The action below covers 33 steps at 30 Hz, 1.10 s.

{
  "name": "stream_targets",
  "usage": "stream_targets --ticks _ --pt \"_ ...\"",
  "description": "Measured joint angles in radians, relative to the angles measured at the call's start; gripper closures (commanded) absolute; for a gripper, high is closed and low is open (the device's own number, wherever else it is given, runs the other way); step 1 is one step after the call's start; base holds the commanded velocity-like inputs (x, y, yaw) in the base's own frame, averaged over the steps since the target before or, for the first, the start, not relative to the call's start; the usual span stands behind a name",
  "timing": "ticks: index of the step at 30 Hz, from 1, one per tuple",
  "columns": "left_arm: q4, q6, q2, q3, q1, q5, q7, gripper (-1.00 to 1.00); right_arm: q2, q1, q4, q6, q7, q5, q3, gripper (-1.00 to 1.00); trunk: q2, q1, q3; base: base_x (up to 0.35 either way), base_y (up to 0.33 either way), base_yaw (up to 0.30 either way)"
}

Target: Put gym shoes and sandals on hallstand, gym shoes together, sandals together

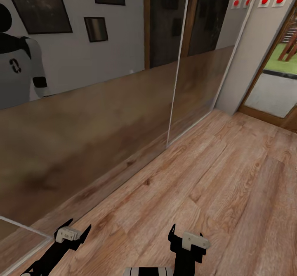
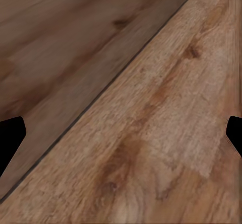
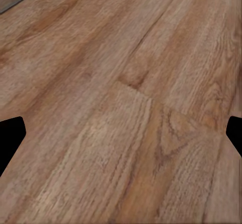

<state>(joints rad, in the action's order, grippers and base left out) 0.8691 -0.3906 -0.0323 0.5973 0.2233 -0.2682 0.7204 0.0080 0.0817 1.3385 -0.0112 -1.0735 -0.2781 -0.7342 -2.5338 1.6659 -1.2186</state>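
Both the left gripper (image 1: 73,231) and right gripper (image 1: 186,243) hang spread wide over warm brown wood-plank floor (image 1: 214,177); beside the left one, a tall mirrored sliding wall (image 1: 82,143); ahead, two white plates with red dots (image 1: 259,1), possibly switches.

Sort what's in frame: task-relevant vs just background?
Task-relevant:
corridor floor
left gripper, open, empty
right gripper, open, empty

Background:
mirrored sliding panels with the robot's reflection
framed pictures, seen in the mirror
red-dot wall plates
doorway
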Motion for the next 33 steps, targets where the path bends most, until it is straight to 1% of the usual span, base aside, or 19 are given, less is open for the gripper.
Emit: stream_targets --ticks 14,33 --pt "0.000 0.000 0.000 0.000 0.000 0.000 0.000 -1.00 0.000 0.000 0.000 0.000 0.000 0.000 0.000 -1.00 0.000 0.000 0.002 0.000 0.000 -0.082" --pt "0.000 0.000 0.001 0.000 0.000 -0.001 0.000 -1.00 0.000 0.000 0.000 0.000 0.000 0.000 0.000 -1.00 0.000 0.000 0.004 0.000 0.000 -0.178"
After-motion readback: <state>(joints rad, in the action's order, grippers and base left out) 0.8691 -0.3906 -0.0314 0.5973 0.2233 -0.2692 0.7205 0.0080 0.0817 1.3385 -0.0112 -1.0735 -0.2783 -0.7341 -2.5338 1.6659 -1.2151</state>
